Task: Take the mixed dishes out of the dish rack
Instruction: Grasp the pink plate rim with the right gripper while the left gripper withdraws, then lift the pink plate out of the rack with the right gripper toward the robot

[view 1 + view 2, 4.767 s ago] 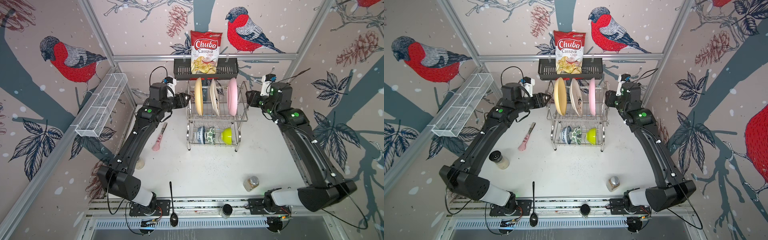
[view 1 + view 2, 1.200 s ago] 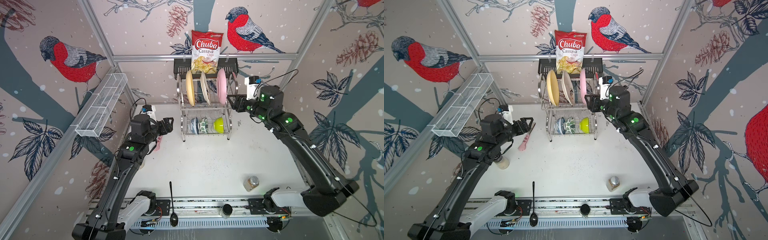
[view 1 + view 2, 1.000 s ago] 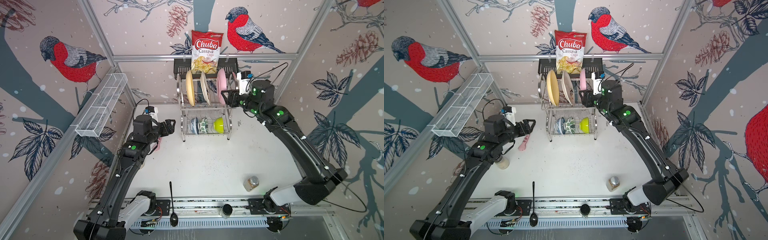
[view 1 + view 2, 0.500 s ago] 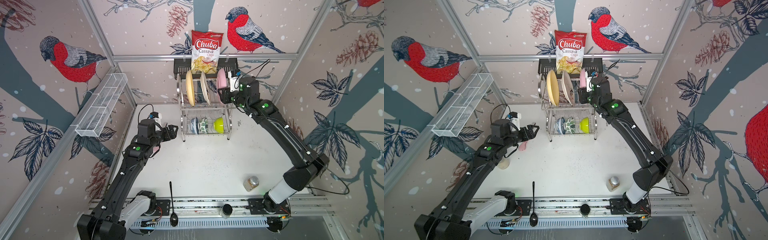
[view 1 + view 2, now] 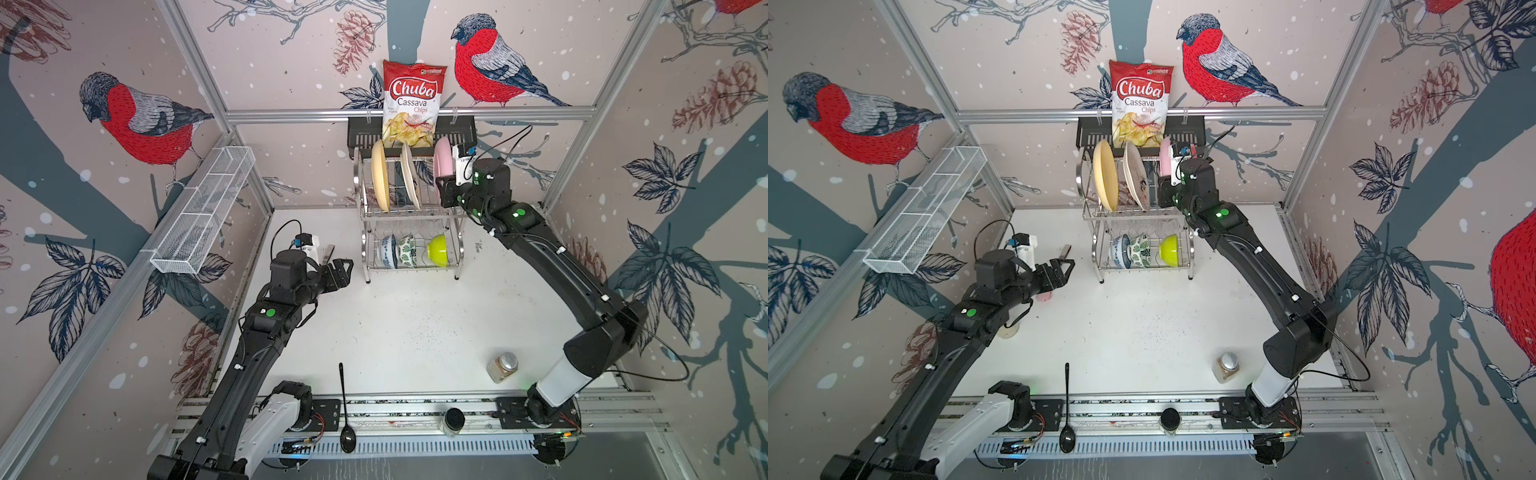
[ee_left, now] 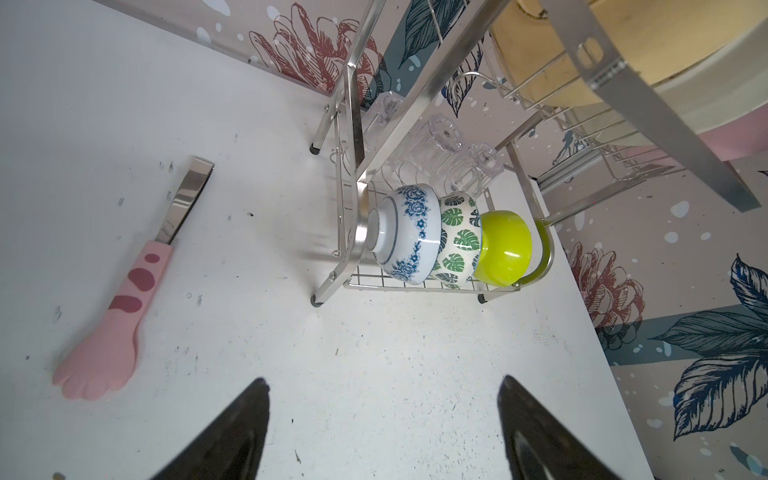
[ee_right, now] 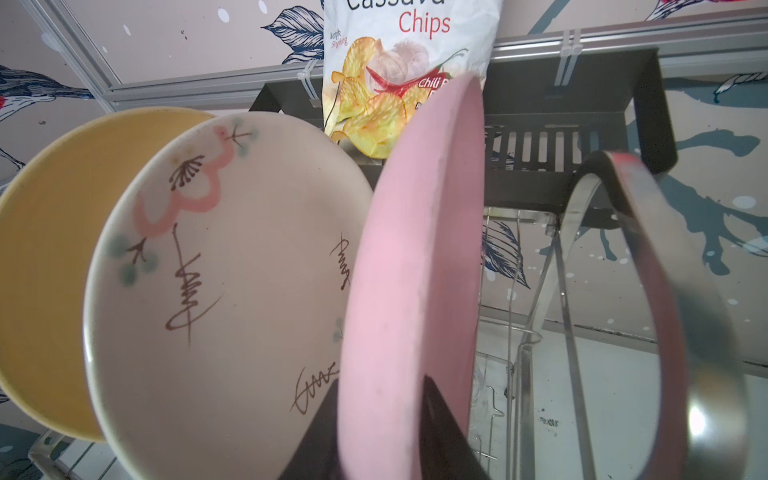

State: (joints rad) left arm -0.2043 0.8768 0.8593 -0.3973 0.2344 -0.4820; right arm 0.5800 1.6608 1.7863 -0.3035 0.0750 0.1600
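On the white desk (image 5: 415, 332), the pink plate (image 7: 415, 270) is pinched by the right gripper (image 7: 380, 440) in the top of the dish rack (image 5: 365, 249), the left gripper (image 6: 382, 379) is spread wide, and the cream plate (image 7: 232, 291) beside it could be bumped if it is pulled out crooked.

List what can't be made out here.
- Right gripper: jaws hidden behind its own body in both top views; the right wrist view leaves unclear whether it pinches the pink plate.
- Tumblers: upper-tier wires blur them in both top views.
- Pale object: mostly under the left arm in a top view.
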